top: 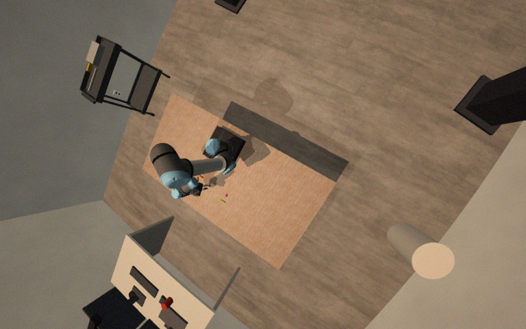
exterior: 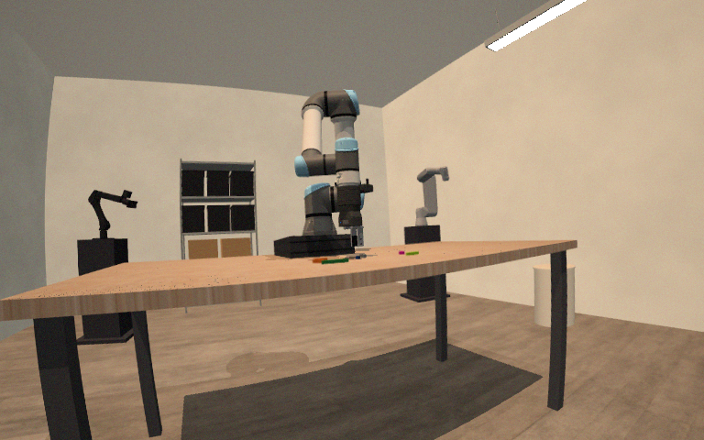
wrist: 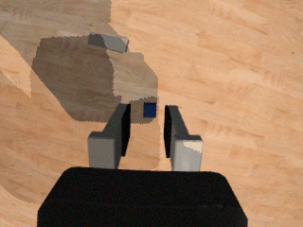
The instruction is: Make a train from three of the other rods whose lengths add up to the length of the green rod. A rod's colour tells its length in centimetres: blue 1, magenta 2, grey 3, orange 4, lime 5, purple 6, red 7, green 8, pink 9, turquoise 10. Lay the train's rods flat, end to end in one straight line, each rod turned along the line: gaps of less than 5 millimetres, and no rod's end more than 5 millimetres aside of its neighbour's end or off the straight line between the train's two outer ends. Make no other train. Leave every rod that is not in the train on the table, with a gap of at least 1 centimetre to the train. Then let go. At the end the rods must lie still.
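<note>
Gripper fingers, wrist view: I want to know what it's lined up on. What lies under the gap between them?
A small blue rod lies on the wooden table below the open gripper, between the fingertips and untouched. The gripper body covers the table nearer the camera.

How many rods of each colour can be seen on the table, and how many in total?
blue rod: 1
grey rod: 1
orange rod: 1
green rod: 1
magenta rod: 1
lime rod: 1
Total: 6 rods visible
</note>
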`<action>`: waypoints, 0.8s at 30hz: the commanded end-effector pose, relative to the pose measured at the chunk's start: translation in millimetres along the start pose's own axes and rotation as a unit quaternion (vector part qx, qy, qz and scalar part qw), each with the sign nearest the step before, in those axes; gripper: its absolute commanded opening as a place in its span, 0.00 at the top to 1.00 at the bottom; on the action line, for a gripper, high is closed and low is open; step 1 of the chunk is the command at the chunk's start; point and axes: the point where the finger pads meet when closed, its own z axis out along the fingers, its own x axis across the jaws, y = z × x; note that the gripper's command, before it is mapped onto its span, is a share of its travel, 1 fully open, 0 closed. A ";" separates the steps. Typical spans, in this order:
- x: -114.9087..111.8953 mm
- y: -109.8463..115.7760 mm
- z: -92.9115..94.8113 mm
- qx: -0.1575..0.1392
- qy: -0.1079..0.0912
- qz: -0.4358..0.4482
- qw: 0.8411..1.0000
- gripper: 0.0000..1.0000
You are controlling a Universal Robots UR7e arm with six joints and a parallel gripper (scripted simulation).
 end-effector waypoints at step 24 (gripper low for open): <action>0.9 1.4 23.3 -0.001 0.002 0.000 1.000 0.46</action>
